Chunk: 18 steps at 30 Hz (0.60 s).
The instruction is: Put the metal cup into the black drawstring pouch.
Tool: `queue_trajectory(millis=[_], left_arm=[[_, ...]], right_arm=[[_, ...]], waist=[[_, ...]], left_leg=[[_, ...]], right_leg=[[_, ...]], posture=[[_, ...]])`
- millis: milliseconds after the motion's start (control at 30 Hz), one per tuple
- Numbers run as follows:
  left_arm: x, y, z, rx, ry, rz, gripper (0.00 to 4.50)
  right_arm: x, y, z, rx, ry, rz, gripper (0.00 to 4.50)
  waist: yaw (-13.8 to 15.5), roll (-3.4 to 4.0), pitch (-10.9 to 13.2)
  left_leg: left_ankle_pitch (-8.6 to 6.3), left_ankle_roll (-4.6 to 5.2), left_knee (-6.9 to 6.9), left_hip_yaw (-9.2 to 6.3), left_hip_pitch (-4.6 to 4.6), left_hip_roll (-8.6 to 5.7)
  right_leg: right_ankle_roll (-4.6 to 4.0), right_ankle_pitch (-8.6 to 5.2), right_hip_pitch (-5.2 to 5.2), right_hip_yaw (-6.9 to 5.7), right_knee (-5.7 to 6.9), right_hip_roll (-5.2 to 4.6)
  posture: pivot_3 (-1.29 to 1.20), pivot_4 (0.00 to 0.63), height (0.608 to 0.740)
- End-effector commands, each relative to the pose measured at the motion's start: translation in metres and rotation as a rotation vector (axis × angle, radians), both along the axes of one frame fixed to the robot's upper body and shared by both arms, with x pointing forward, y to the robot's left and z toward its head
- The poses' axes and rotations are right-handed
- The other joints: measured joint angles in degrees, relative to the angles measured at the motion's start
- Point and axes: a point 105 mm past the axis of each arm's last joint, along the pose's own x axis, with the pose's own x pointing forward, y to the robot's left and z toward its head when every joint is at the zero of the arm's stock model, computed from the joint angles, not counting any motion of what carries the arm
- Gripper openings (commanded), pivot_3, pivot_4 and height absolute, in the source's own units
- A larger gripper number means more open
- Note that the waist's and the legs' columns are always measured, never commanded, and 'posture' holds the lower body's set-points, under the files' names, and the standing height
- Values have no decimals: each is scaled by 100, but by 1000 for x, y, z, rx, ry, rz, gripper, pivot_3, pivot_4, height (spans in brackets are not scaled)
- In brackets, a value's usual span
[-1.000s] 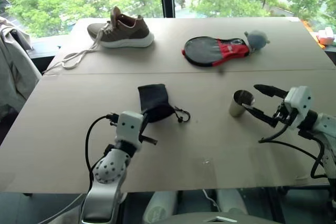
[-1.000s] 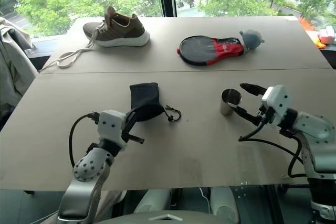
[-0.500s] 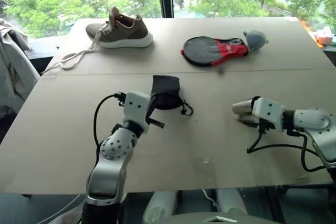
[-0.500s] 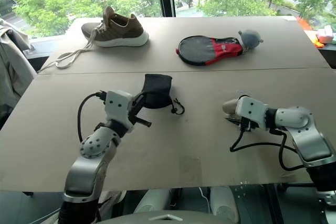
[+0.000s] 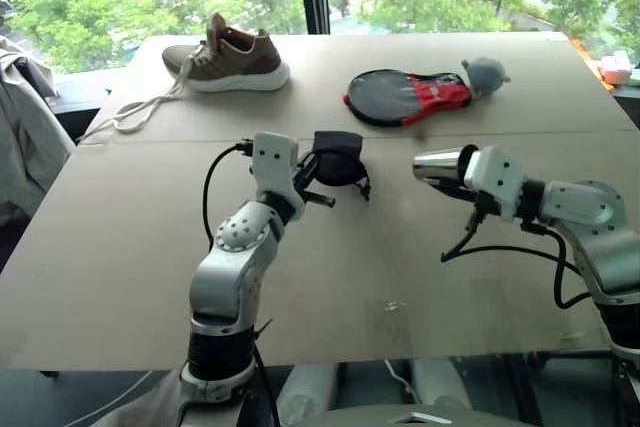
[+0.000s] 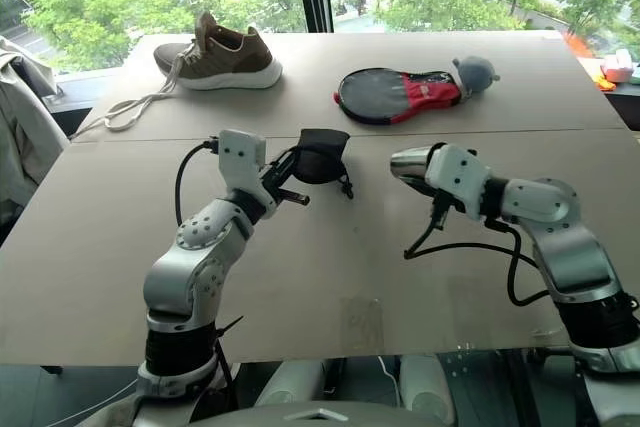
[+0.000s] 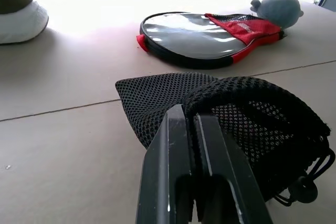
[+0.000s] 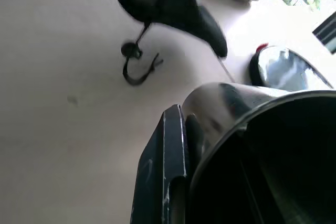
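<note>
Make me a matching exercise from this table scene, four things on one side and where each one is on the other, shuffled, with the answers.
Things:
1. metal cup
2. black drawstring pouch
3. brown sneaker
4. red and grey paddle case

Places:
A. far left part of the table
B. pinched in the left gripper
C. far side of the table, next to a grey plush toy
D. held on its side by the right gripper

Pairs: 1-D, 2-B, 3-A, 4-C

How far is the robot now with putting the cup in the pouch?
Done: the left gripper holds the black pouch off the table; the right gripper holds the metal cup, lying sideways. Left: bring the two together and get the cup inside.
</note>
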Motion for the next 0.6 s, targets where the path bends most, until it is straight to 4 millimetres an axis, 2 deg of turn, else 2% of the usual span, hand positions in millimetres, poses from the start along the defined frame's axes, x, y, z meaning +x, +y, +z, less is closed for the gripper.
queue_trajectory(millis=[33, 167, 267, 400, 600], left_arm=[[5, -7, 11, -51, 6, -15, 0], [6, -19, 16, -71, 23, -59, 0], [6, -24, 20, -102, 29, -87, 0], [-6, -34, 26, -172, 40, -192, 0], [-26, -44, 36, -293, 54, -341, 0]], right_arm=[[-13, 32, 14, 31, -47, 101, 22], [-17, 60, 10, 19, -68, 181, 22], [-12, 69, 2, -17, -85, 190, 22], [9, 69, -11, -92, -138, 124, 22], [21, 69, -26, -163, -176, 86, 22]], waist=[[8, -3, -1], [12, -4, 0], [6, -4, 0], [-9, -4, 0], [-6, -4, 0]], left_leg=[[0, -2, 0, -2, -1, 0], [-1, -5, 7, -10, -14, -6], [-1, -6, 14, -12, -24, -7], [-1, -8, 17, -12, -23, -5], [-1, -8, 22, -14, -27, -5]], right_leg=[[-1, 0, 0, -2, -1, 0], [-2, 1, -7, -9, -2, -3], [-2, 1, -13, -10, -2, -3], [-4, 2, -14, -11, 0, 1], [-5, 3, -15, -14, 3, -1]], posture=[[0, 150, 736], [0, 150, 736], [0, 150, 736], [0, 150, 736], [0, 150, 736]])
